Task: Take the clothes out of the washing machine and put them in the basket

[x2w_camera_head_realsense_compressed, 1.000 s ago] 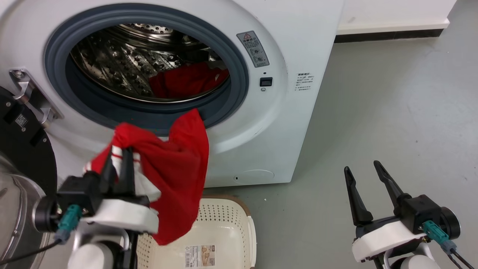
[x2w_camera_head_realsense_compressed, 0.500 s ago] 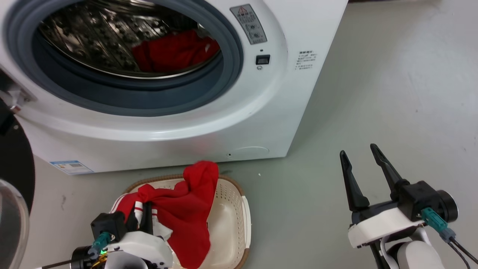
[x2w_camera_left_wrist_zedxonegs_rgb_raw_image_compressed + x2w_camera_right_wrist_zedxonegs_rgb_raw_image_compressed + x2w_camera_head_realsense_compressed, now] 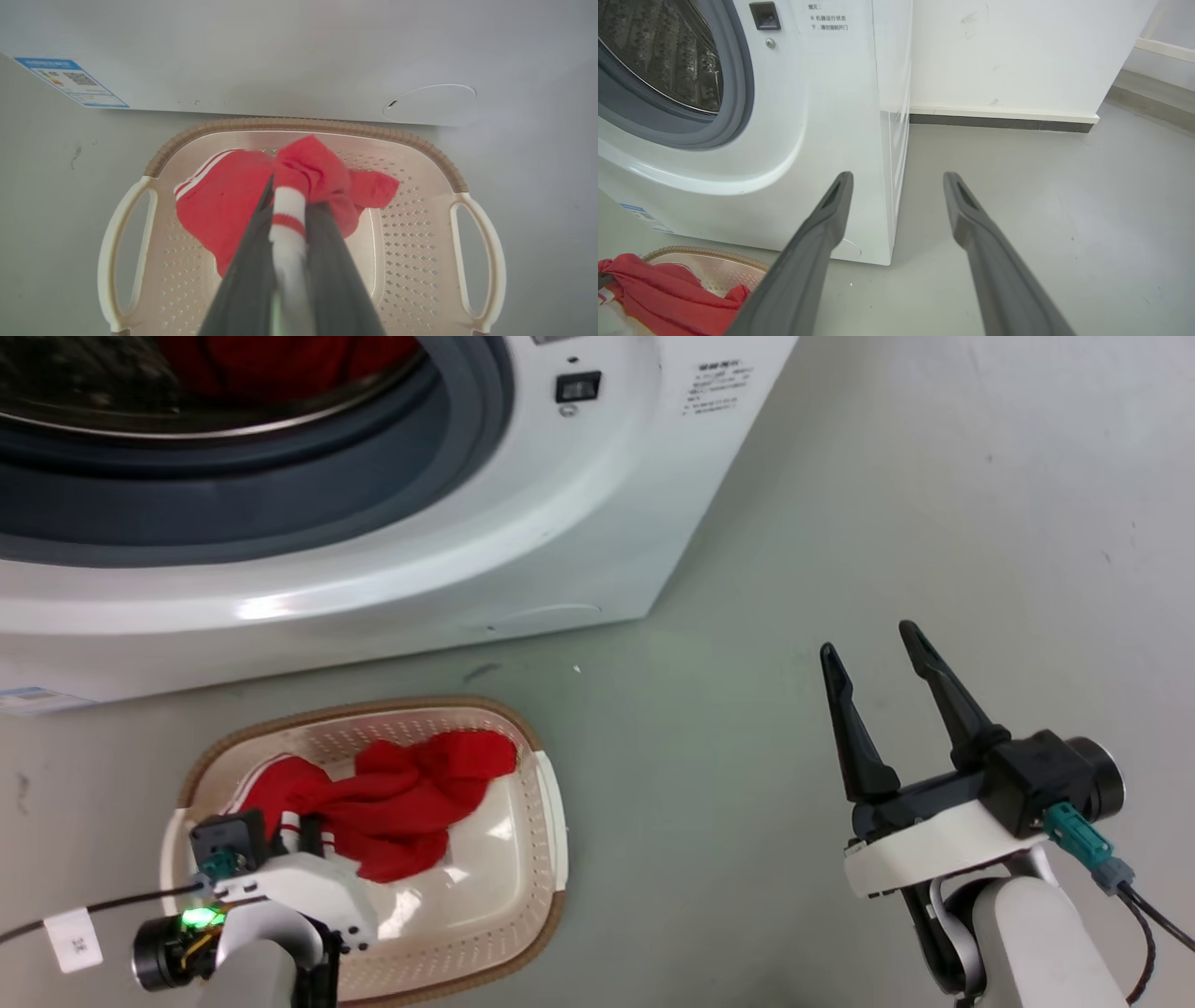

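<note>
End effector [image 3: 301, 829], clothes [image 3: 401, 803] lower (in basket [image 3: 373, 706])

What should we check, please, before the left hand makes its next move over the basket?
1. The garment lies inside the basket: ok, all within the rim.
2. The left hand has let go: not ok, shut on the striped cuff.
3. Cloth free of its fingers: not ok, the cuff is still between them.
4. The right hand open and empty: ok.
5. The washing machine emptied: not ok, red cloth shows in the drum.
</note>
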Controlling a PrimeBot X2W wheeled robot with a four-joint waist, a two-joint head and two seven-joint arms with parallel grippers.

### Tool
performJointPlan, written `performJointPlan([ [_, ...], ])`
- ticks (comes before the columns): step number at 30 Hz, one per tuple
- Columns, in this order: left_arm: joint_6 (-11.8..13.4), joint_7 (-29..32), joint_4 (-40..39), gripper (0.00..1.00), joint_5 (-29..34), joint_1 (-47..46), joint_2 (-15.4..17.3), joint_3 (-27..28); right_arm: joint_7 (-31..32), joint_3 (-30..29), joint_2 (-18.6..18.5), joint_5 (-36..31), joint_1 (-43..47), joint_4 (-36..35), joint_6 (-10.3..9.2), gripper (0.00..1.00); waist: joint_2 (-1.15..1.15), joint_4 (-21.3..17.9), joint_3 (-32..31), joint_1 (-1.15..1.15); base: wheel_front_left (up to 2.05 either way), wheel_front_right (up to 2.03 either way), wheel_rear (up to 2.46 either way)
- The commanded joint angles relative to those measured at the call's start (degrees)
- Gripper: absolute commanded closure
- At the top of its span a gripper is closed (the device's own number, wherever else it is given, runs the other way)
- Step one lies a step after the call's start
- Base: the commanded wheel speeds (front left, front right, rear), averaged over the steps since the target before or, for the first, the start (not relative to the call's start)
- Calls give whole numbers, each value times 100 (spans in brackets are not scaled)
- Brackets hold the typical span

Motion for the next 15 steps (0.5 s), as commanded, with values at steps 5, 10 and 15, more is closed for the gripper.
performJointPlan([
  [5,-2,-47,703,100,48,-635,225,200,-106,132,11,107,-300,-37,-4,0,0,-525,887,-1,0,0,0],
  [10,-40,-37,1402,100,110,-964,353,214,-178,270,12,220,-422,11,-4,0,0,-715,1287,-1,0,0,0],
  [15,-106,70,2195,100,2,-1236,420,257,-214,384,12,304,-527,51,-4,0,0,-833,1560,-1,0,0,0],
])
